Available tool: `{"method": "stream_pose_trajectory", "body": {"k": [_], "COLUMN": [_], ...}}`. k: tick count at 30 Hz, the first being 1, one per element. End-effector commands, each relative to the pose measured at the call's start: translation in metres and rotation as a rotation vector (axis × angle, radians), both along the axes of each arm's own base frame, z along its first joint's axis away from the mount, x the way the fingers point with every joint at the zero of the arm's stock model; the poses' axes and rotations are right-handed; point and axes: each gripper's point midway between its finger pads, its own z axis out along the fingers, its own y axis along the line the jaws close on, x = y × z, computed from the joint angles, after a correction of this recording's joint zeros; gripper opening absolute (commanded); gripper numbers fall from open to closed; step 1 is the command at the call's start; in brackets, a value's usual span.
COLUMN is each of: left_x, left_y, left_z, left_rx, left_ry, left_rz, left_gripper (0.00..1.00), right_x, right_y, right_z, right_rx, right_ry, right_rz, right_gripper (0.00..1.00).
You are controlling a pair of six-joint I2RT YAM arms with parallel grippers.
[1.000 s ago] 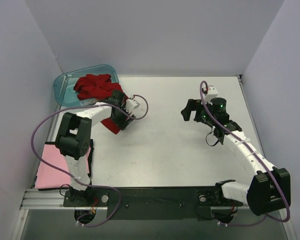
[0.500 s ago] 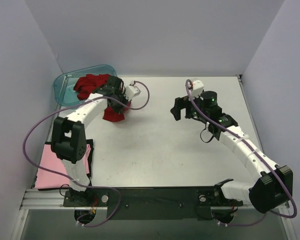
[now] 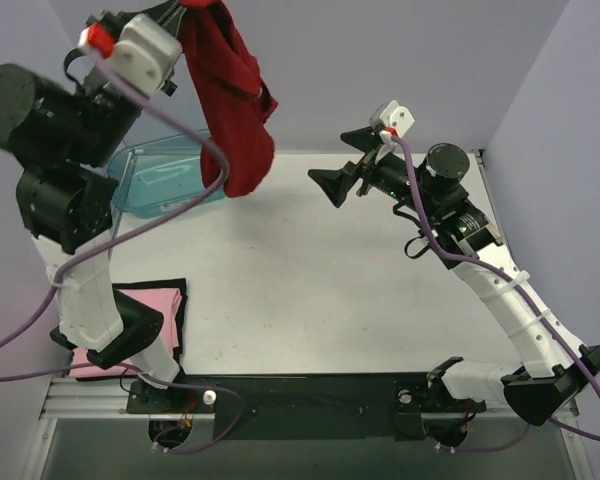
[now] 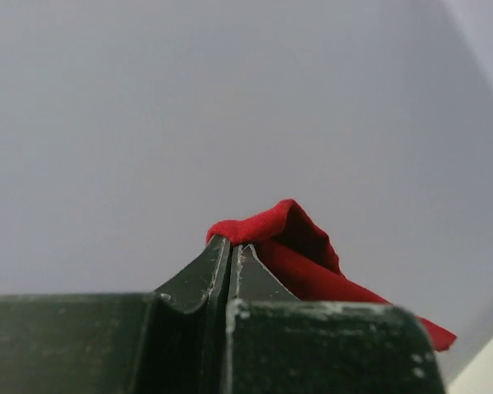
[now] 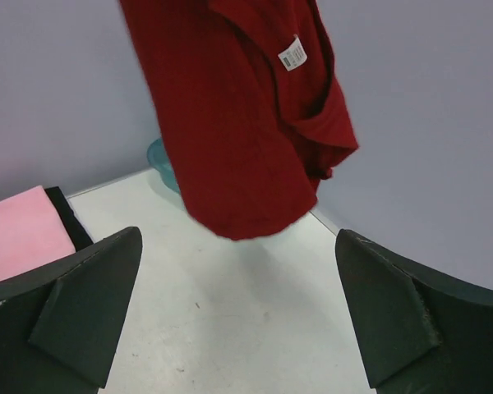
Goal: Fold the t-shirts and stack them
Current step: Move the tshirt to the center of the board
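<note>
The dark red t-shirt (image 3: 230, 90) is held up in the air above the teal tub (image 3: 145, 185). It hangs full length from one pinched fold, and its white neck label (image 5: 293, 52) is turned towards the right wrist camera. It is judged to be held this high so that the cloth drops open and a second corner can be found. The fold is clamped between the closed jaws of the left gripper (image 4: 232, 245). The pale pink t-shirt (image 3: 150, 305) is seen folded flat on a dark mat (image 3: 180, 318), nearer the arm bases than the tub, presumably as the foot of the stack. No cloth is seen inside the tub. The right gripper (image 3: 340, 160) is spread wide and holds nothing. It is aimed at the hanging shirt from well to the right of the tub.
</note>
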Motion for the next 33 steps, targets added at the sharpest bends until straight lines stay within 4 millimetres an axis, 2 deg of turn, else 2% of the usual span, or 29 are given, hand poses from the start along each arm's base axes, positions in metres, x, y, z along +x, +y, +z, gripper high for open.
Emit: {"method": "stream_pose_trajectory", "body": {"k": [1,5,6,7,9,10,12,14,15,16,19,21,24,26,27,28,29,30,31,32,33], "left_x": [-0.013,-0.014,-0.014,-0.012,-0.01,-0.008,0.006,0.019,0.018,0.022,0.021,0.021,0.022,0.03,0.034,0.048,0.06,0.075,0.087,0.09,0.083], "left_y": [-0.041,-0.074,-0.079,-0.09,-0.099,-0.102,-0.111,-0.116,-0.117,-0.121,-0.127,-0.127,-0.126,-0.12,-0.117,-0.104,-0.091,-0.067,-0.039,-0.019,0.001], "left_z": [-0.002,-0.033,-0.042,-0.054,-0.07,-0.072,-0.093,-0.111,-0.114,-0.125,-0.129,-0.127,-0.126,-0.12,-0.11,-0.104,-0.085,-0.075,-0.047,-0.032,-0.003], "left_rx": [0.05,0.095,0.104,0.119,0.124,0.111,0.133,0.139,0.14,0.147,0.132,0.12,0.111,0.074,0.052,0.01,-0.041,-0.108,-0.216,-0.265,-0.349], "left_ry": [-0.032,0.081,0.115,0.158,0.224,0.244,0.3,0.35,0.359,0.389,0.418,0.42,0.42,0.409,0.375,0.358,0.281,0.249,0.145,0.091,-0.007], "left_rz": [-0.083,-0.222,-0.249,-0.297,-0.337,-0.348,-0.345,-0.331,-0.333,-0.34,-0.362,-0.365,-0.353,-0.308,-0.279,-0.18,-0.096,0.048,0.189,0.248,0.287], "left_gripper": [0.0,0.0,0.0,0.0,0.0,0.0,0.0,0.0,0.0,0.0,0.0,0.0,0.0,0.0,0.0,0.0,0.0,0.0,0.0,0.0,0.0], "right_x": [-0.014,-0.016,-0.014,-0.015,-0.017,-0.016,-0.017,-0.017,-0.019,-0.021,-0.033,-0.038,-0.036,-0.03,-0.026,-0.02,-0.016,-0.013,-0.008,-0.004,-0.002], "right_y": [-0.003,-0.026,-0.03,-0.04,-0.054,-0.06,-0.075,-0.09,-0.095,-0.097,-0.096,-0.092,-0.085,-0.079,-0.077,-0.075,-0.074,-0.071,-0.069,-0.068,-0.067], "right_z": [0.02,0.014,0.004,0.004,-0.015,-0.028,-0.051,-0.083,-0.104,-0.115,-0.159,-0.185,-0.216,-0.223,-0.217,-0.217,-0.21,-0.211,-0.201,-0.195,-0.19], "right_rx": [0.052,0.057,0.047,0.054,0.022,0.001,-0.039,-0.106,-0.151,-0.179,-0.24,-0.26,-0.232,-0.199,-0.167,-0.156,-0.14,-0.142,-0.133,-0.132,-0.125], "right_ry": [-0.033,-0.008,0.017,0.022,0.079,0.103,0.157,0.233,0.294,0.319,0.443,0.491,0.581,0.627,0.631,0.637,0.634,0.65,0.639,0.639,0.638], "right_rz": [0.034,-0.047,-0.068,-0.09,-0.124,-0.136,-0.166,-0.202,-0.22,-0.225,-0.183,-0.15,-0.143,-0.146,-0.153,-0.158,-0.163,-0.158,-0.154,-0.156,-0.158], "right_gripper": [0.98,0.99,1.0,1.0,1.0,1.0,1.0,0.98,0.97,0.96,0.93,0.93,0.92,0.9,0.9,0.9,0.9,0.9,0.9,0.9,0.9]}}
